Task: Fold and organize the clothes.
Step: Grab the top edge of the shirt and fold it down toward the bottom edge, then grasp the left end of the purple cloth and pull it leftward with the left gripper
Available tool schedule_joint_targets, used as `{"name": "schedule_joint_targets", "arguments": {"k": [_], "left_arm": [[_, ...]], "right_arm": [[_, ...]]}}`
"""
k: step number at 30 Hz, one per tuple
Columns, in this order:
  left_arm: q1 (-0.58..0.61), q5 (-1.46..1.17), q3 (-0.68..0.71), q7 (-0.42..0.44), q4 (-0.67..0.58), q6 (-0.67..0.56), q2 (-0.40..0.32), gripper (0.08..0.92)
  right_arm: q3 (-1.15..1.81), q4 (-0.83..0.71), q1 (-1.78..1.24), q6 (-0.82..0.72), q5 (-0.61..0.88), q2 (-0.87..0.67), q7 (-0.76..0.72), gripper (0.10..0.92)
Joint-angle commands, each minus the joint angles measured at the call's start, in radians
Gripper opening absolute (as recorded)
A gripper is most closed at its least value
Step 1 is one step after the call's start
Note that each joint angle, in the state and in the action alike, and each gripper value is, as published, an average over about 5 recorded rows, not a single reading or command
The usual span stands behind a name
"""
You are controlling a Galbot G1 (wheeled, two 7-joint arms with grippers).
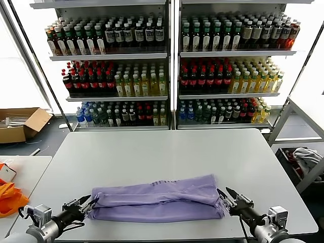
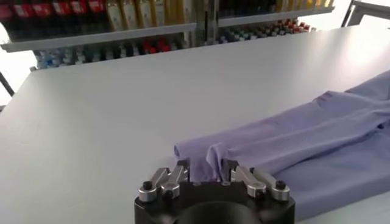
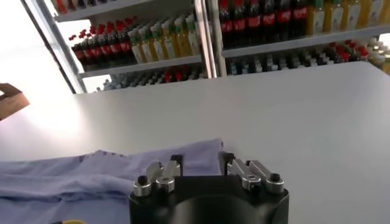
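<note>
The lavender T-shirt (image 1: 158, 202) lies folded into a long strip across the near part of the white table (image 1: 162, 152). A dark print shows on its top fold. My left gripper (image 1: 86, 202) is at the strip's left end, open, with the fabric edge (image 2: 210, 155) between its fingers (image 2: 183, 165). My right gripper (image 1: 226, 194) is at the strip's right end, open, above the shirt's corner (image 3: 195, 155). Both grippers are raised above the table.
An orange cloth (image 1: 9, 197) lies on a side table at the left. A cardboard box (image 1: 20, 124) sits on the floor at the far left. Shelves of bottles (image 1: 167, 66) stand behind the table. A bin with cloth (image 1: 304, 159) stands at the right.
</note>
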Motion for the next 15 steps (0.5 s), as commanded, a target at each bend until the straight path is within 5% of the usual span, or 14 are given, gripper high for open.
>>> {"name": "schedule_joint_targets", "arguments": {"k": [1,9,15], "left_arm": [[0.07,0.024,-0.053,-0.103,-0.089,-0.028,-0.144,0.473],[-0.001,0.017,0.06,-0.251,-0.036,-0.065,-0.278,0.725],[-0.018,0.007,0.118,-0.341,-0.015,-0.062,-0.306,0.818]], "right_arm": [[0.129,0.055,-0.112,0.12,-0.015,0.048,-0.034,0.579],[0.158,0.038,-0.155,0.159,-0.032,0.094,-0.035,0.794],[0.167,0.032,-0.156,0.163,-0.032,0.102,-0.033,0.822]]}}
